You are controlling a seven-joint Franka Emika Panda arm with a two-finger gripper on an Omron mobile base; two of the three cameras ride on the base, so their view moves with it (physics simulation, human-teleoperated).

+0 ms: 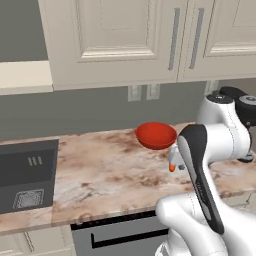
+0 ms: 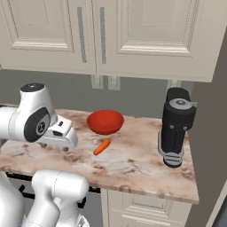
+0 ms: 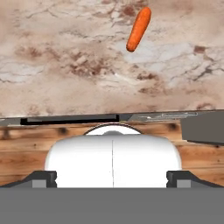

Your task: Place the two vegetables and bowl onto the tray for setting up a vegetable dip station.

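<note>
The jaws are spread wide with nothing between them, the two dark fingertips (image 3: pixel 43 178) being seen far apart at the lower corners of the hand view. A carrot (image 3: pixel 139 29) is seen at the upper right of that view, lying on the marbled worktop (image 3: pixel 65 65). In the right base view the red bowl (image 2: pixel 105 121) is set at the middle of the frame just above the carrot, and a black coffee machine (image 2: pixel 176 126) stands at the right.
</note>
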